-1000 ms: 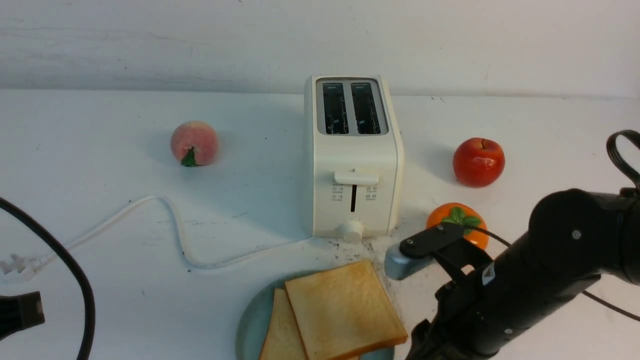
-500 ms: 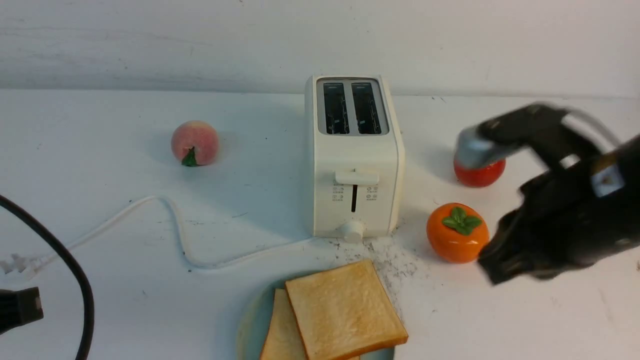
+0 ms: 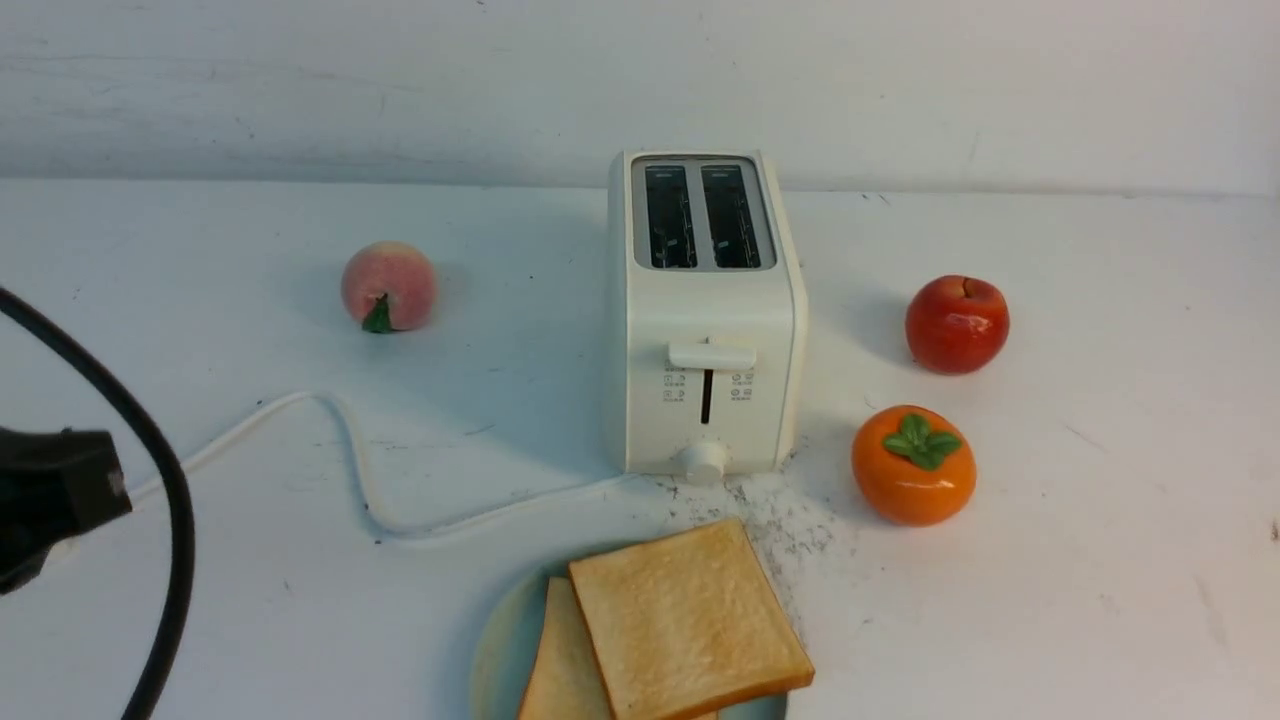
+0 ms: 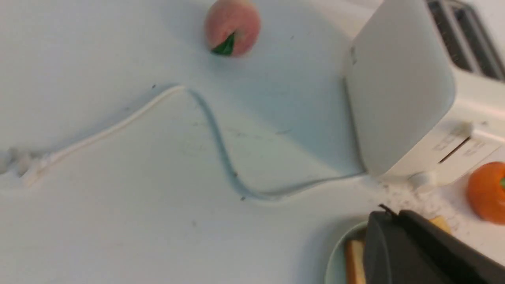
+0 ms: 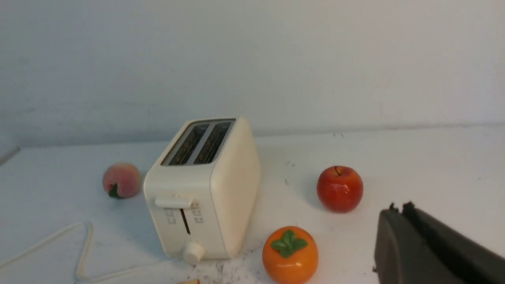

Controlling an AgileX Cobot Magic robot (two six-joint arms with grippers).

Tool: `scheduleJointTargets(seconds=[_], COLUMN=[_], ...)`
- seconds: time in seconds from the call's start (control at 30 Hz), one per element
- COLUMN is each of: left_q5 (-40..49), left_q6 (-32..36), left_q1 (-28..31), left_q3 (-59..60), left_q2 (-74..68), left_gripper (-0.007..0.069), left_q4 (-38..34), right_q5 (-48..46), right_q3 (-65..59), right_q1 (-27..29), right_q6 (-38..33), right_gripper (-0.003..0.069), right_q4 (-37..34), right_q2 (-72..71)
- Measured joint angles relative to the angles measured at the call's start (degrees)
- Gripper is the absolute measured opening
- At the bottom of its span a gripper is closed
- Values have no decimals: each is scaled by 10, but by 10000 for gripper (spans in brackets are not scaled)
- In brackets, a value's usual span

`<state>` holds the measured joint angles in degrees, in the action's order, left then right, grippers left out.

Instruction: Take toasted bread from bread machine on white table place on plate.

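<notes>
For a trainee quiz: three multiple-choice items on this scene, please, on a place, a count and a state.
1. Where is the peach? A left of the toaster; B behind it; C atop it.
2. How many toast slices are on the plate? A one; B two; C three.
3. The toaster is: A empty; B holding toast; C tipped over.
Answers: 1 A, the front view shows it off to that side. 2 B, two overlapping slices show. 3 A, nothing stands in it.
</notes>
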<state>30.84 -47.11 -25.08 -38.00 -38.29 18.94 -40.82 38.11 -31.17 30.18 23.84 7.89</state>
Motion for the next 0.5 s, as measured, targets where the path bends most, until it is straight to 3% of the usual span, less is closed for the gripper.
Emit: scheduleJointTargets(seconds=[0.27, 0.5], left_q5=[-52, -50], left_q6=[0, 0], left_q1=[0, 0], left_q3=[1, 39], left_q2=[1, 64], left_gripper=[4, 7], left_q4=[0, 0], right_q5=[121, 148], right_q3=[-133, -155], right_q1=[0, 0], right_q6=[37, 38], right_gripper=[-4, 1], right_q4=[45, 55], right_q2=[-55, -55])
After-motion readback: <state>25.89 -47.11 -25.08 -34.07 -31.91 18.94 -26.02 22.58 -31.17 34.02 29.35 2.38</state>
